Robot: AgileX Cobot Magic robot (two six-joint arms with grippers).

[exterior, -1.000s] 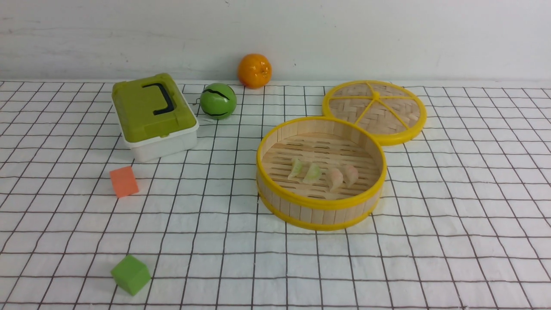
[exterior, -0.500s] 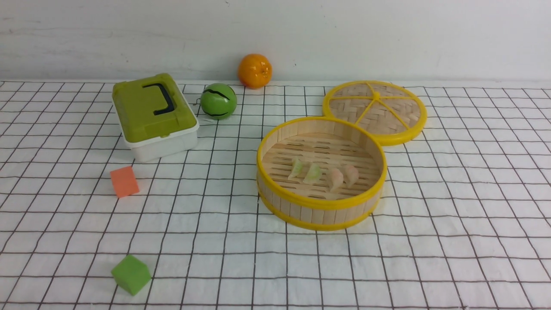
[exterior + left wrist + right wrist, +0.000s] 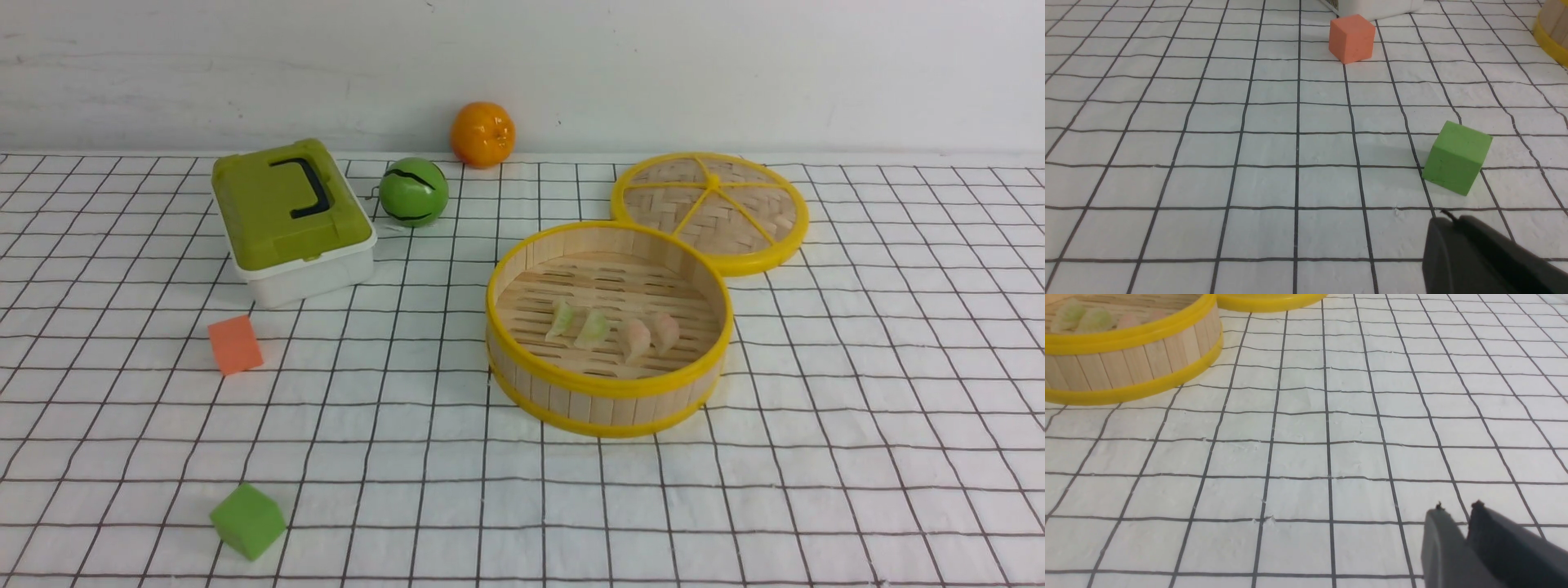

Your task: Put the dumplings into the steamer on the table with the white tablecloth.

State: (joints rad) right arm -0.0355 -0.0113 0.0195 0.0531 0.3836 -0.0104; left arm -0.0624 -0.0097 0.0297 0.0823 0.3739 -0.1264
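The steamer (image 3: 604, 386), bamboo slats with yellow rims, stands right of centre on the white gridded tablecloth (image 3: 816, 457). Inside lie two pale green dumplings (image 3: 561, 318) (image 3: 593, 328) and two pale pink ones (image 3: 636, 338) (image 3: 666, 330) in a row. Neither gripper shows in the front view. My left gripper (image 3: 1447, 218) is shut and empty, low over the cloth near a green cube (image 3: 1457, 157). My right gripper (image 3: 1455, 510) is part open and empty over bare cloth, well apart from the steamer (image 3: 1126, 355), whose green dumplings (image 3: 1069, 316) show over its rim.
The woven lid (image 3: 710, 211) lies flat behind the steamer, touching it. A green-lidded white box (image 3: 286, 216), a green ball (image 3: 414, 192) and an orange (image 3: 483, 134) stand at the back left. An orange cube (image 3: 235, 345) and a green cube (image 3: 248, 520) lie front left.
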